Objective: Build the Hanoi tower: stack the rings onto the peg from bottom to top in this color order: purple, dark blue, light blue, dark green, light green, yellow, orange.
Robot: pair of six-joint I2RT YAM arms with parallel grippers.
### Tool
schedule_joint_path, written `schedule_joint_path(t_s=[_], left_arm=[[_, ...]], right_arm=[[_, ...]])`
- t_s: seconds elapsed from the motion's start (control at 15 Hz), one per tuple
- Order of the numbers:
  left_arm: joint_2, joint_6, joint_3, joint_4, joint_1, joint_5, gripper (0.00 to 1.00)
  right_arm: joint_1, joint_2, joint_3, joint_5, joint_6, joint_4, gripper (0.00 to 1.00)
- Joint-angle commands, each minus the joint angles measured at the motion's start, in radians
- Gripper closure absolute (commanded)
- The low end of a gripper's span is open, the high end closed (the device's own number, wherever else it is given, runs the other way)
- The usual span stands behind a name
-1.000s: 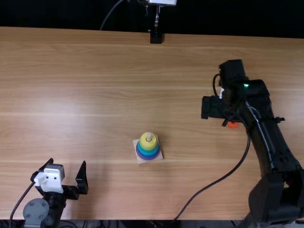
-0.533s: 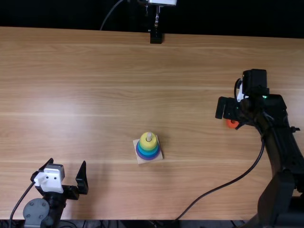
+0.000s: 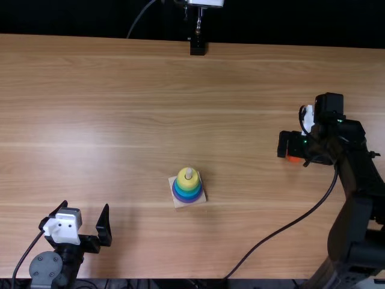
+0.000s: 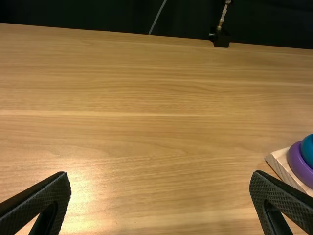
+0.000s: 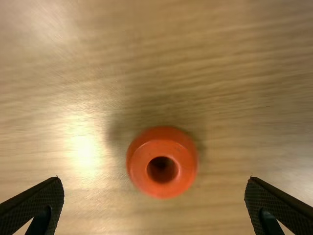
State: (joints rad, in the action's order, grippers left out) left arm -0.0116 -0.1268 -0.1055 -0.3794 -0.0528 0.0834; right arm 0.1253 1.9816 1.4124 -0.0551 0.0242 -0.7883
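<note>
Orange is the colour left to be stacked: in the top view, the right arm (image 3: 359, 156) has been shifted outward over the past second, while the orange ring (image 3: 293, 159) has been left lying on the bench (image 3: 132, 120), so a pick appears to be being lined up. The arm is extended forward from its base, with the right end effector (image 3: 295, 154) held over the ring. On the peg (image 3: 188, 174), well apart, the yellow ring (image 3: 181, 183) is seated topmost; the left end effector (image 3: 86, 205) is kept unmoved, open and empty. In the left wrist view, the purple ring (image 4: 297, 163) is seen on its wooden base (image 4: 279, 159). In the right wrist view, the fingers are spread wide, nothing is gripped, and the orange ring's hole is faced from above.
</note>
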Motion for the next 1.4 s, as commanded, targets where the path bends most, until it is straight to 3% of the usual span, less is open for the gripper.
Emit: schedule_joint_path(t_s=[0.0,0.2,0.33,0.6,0.67,0.73,0.8,0.93,1.0,1.33], left_arm=[[0.012,0.015,0.105,-0.077,-0.004,0.011,0.00],[0.012,0.015,0.105,-0.077,-0.004,0.011,0.00],[0.012,0.015,0.105,-0.077,-0.004,0.011,0.00],[0.012,0.015,0.105,-0.077,-0.004,0.011,0.00],[0.012,0.015,0.105,-0.077,-0.004,0.011,0.00],[0.012,0.015,0.105,-0.077,-0.004,0.011,0.00],[0.012,0.015,0.105,-0.077,-0.004,0.011,0.00],[0.012,0.015,0.105,-0.077,-0.002,0.011,0.00],[0.012,0.015,0.105,-0.077,-0.004,0.011,0.00],[0.012,0.015,0.105,-0.077,-0.004,0.011,0.00]], right_arm=[[0.004,0.014,0.010,0.009,0.024,0.001,0.00],[0.002,0.060,0.013,0.057,0.024,0.003,0.00],[0.002,0.075,0.025,0.066,0.024,0.016,0.00],[0.002,0.091,0.054,0.066,0.016,0.027,0.00],[0.002,0.091,0.054,0.066,0.014,0.027,0.07],[0.002,0.091,0.053,0.062,0.014,0.027,0.40],[0.002,0.091,0.051,0.061,0.016,0.027,0.63],[0.000,0.089,0.043,0.057,0.020,0.021,0.95],[0.000,0.089,0.042,0.053,0.022,0.023,1.00],[-0.004,0.075,0.054,0.051,0.024,0.014,1.00]])
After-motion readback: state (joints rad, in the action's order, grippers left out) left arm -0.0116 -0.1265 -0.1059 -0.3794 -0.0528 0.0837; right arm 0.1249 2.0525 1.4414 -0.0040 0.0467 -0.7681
